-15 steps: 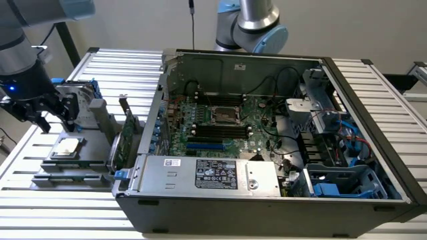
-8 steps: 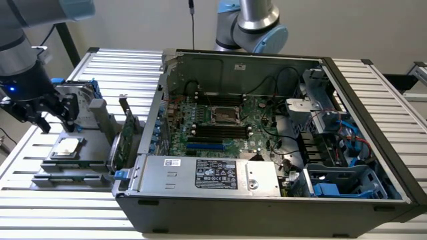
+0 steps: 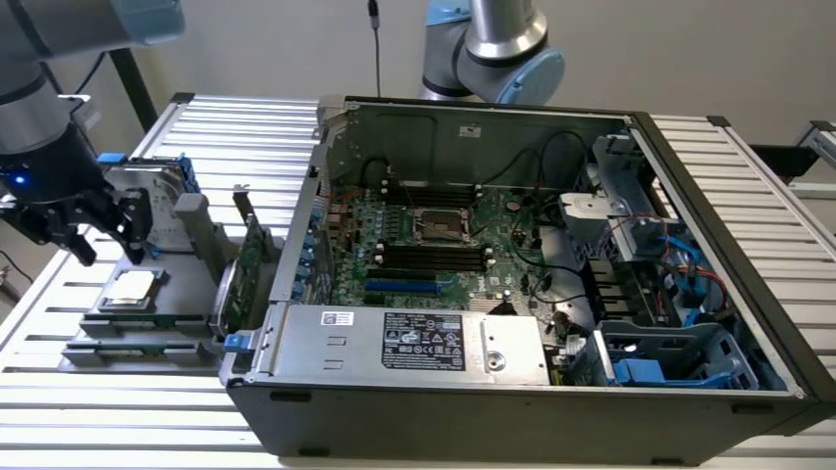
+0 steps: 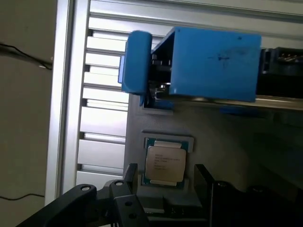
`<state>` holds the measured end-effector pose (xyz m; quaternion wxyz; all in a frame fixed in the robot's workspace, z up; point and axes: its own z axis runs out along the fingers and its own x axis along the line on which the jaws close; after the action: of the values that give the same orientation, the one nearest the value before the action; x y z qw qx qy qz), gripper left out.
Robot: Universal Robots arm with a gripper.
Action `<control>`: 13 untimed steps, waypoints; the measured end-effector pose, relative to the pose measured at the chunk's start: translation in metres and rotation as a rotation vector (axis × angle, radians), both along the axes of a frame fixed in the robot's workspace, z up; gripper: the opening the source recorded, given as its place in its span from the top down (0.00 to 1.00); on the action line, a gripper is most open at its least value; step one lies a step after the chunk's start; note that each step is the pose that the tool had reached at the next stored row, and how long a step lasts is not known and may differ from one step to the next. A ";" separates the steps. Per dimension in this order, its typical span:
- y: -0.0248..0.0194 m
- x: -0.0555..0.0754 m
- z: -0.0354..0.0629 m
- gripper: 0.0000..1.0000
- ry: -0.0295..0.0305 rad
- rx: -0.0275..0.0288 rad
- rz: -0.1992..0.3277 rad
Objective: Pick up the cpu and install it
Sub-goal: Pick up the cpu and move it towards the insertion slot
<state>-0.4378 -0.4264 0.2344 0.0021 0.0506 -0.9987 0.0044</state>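
Nearest the lens runs one slatted aluminium table [image 3: 131, 431], which carries everything else. On it lies one open black metal computer case [image 3: 523, 411], side panel off. Inside the case are one green motherboard [image 3: 503, 279] and, along the near wall, one silver boxy power supply [image 3: 405, 343]. Two grey-and-blue robot arms show: one arm [image 3: 39, 108] at the exterior view's left, and a second arm [image 3: 490, 44] behind the case. One grey plastic parts tray [image 3: 98, 343] sits on the table beside the case, on the exterior view's left. At the tray's far end stands one silver rectangular hard drive with blue rails [image 3: 157, 186]. One black two-fingered hand [image 3: 102, 250] hangs above the tray. Its fingers [image 4: 130, 175] are spread apart and hold nothing. One dark square socket with a metal frame [image 3: 438, 225] sits at the middle of the motherboard. One small flat square cpu with a pale silver-grey top [image 4: 164, 161] lies in the tray's recess. It sits below the hand, and in the wrist view it is framed between the two fingers, with the hand clear of it.
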 end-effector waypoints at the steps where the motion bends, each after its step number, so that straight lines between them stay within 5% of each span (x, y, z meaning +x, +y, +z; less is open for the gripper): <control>1: -0.0011 0.000 -0.0003 0.40 0.0000 0.0000 0.000; 13: -0.0087 0.001 -0.0180 0.40 -0.0004 0.0000 0.000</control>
<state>-0.4365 -0.4352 0.2163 0.0019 0.0507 -0.9987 0.0044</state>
